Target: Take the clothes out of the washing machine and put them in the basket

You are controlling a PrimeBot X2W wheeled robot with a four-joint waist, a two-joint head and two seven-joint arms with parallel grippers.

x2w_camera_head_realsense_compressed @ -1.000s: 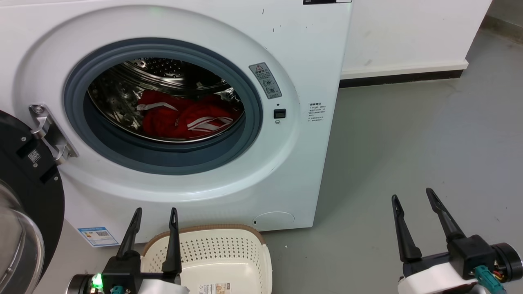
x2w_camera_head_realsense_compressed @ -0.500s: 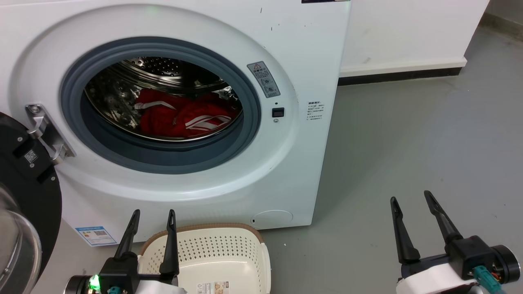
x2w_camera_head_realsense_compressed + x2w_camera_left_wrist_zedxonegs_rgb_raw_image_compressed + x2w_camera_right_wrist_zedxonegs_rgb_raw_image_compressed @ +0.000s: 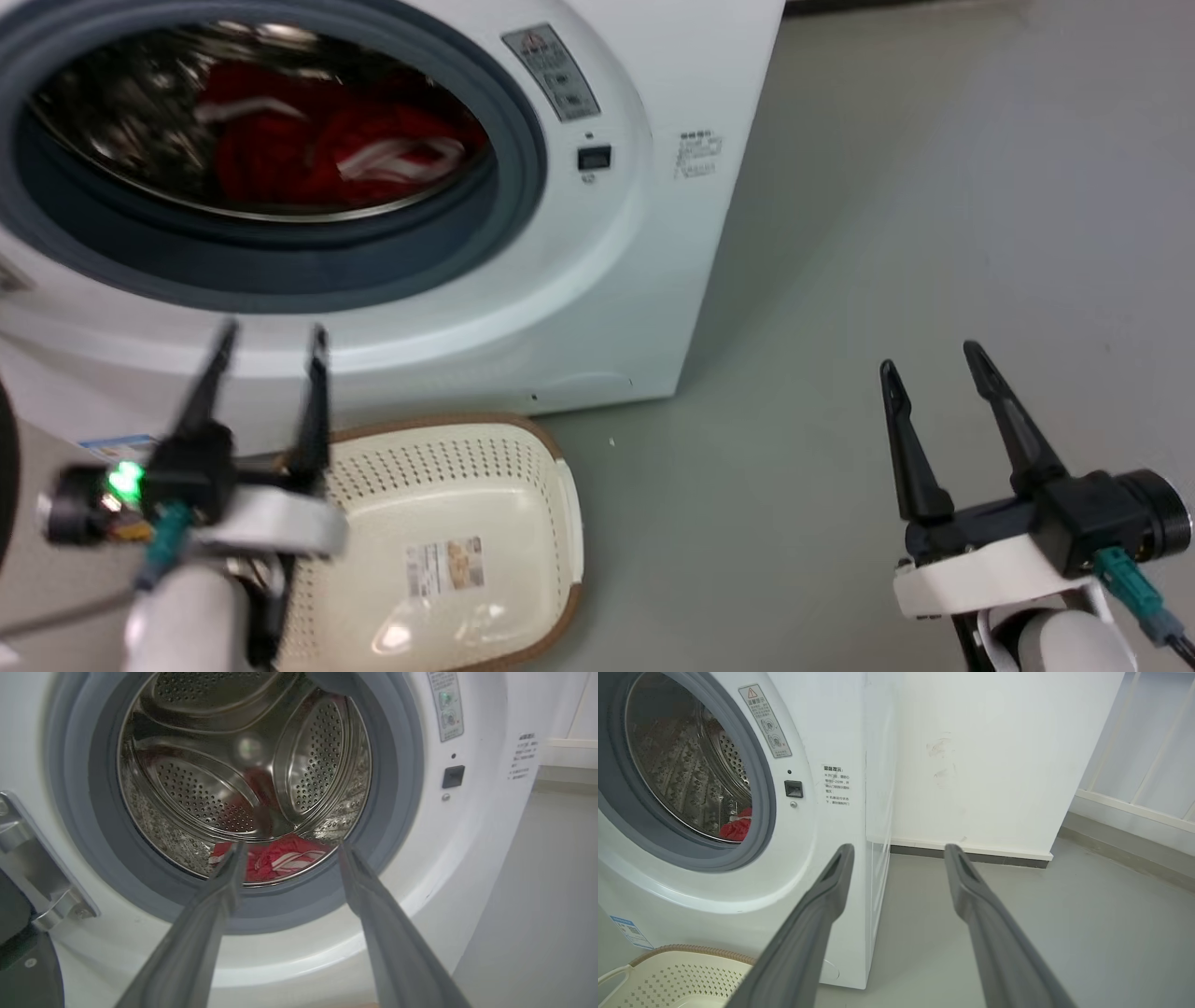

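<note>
Head view: The washing machine (image 3: 653, 280) fills the upper left, with its porthole (image 3: 523, 140) uncovered. The clothes (image 3: 317, 149) lie inside on the drum bottom as a red heap with white stripes. The basket (image 3: 523, 439) stands on the grey floor (image 3: 887, 187) just in front of the machine's lower panel. A paper label (image 3: 445, 565) is readable on the basket base. The left gripper (image 3: 274, 329) is blurred. Its fingers are fully open and hold nothing, level with the white front below the porthole and just left of the basket. The right gripper (image 3: 929, 357) stands well apart over bare floor at the lower right, fingers spread and empty.

Left wrist view: The left gripper (image 3: 293, 845) points straight into the porthole, jaws wide with nothing between them. This view adds the perforated steel drum (image 3: 201, 793) with its raised paddles. The clothes (image 3: 285, 858) sit low at the drum's front lip, framed between the two fingertips. I cannot tell how far ahead of the tips they lie. A metal hinge (image 3: 32, 868) is at the left edge.

Right wrist view: The right gripper (image 3: 900, 848) is wide apart and empty, aimed past the machine's right corner (image 3: 868, 858) toward a white wall (image 3: 985, 765). A corner of the clothes (image 3: 738, 828) shows at the drum lip, and the basket (image 3: 672, 970) rim sits at the lower left
</note>
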